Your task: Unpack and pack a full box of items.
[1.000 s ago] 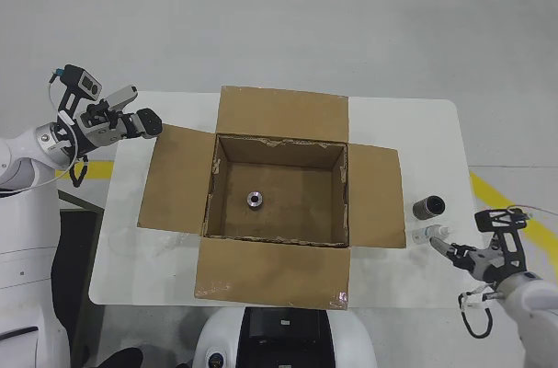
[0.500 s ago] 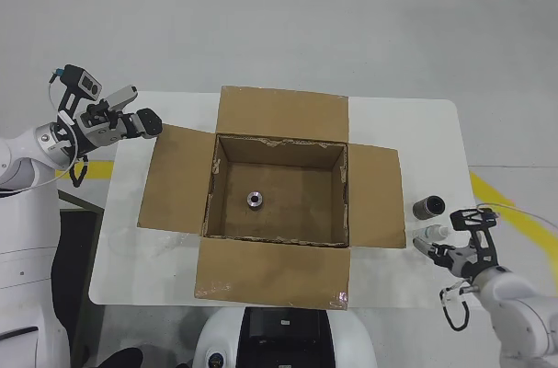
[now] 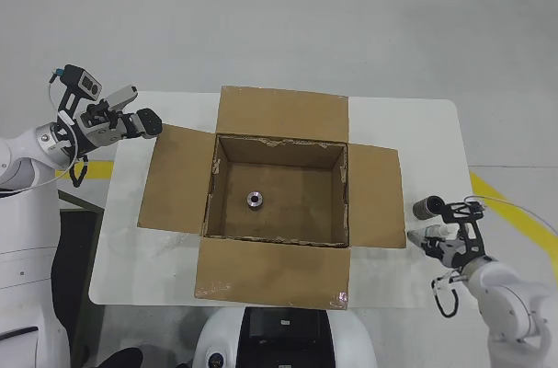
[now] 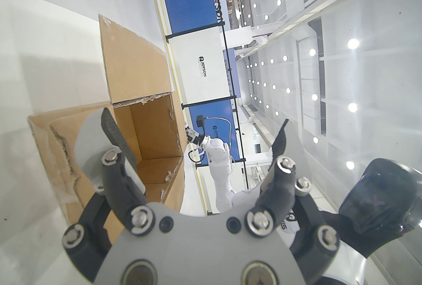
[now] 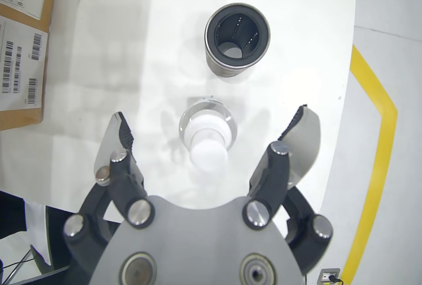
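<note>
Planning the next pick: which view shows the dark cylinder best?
The right wrist view: it shows the dark cylinder close, with its open end and hollow bore. The top view shows it small, beside the box flap. The left wrist view faces the box.

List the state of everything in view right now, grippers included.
Brown cardboard box: open, four flaps spread out.
Small round metal part: lying on the box floor.
Dark metal hollow cylinder: standing on end on white table.
Clear bottle with white cap: upright, ungripped.
Right gripper: open, fingers either side of the bottle.
Left gripper: open, empty.
</note>
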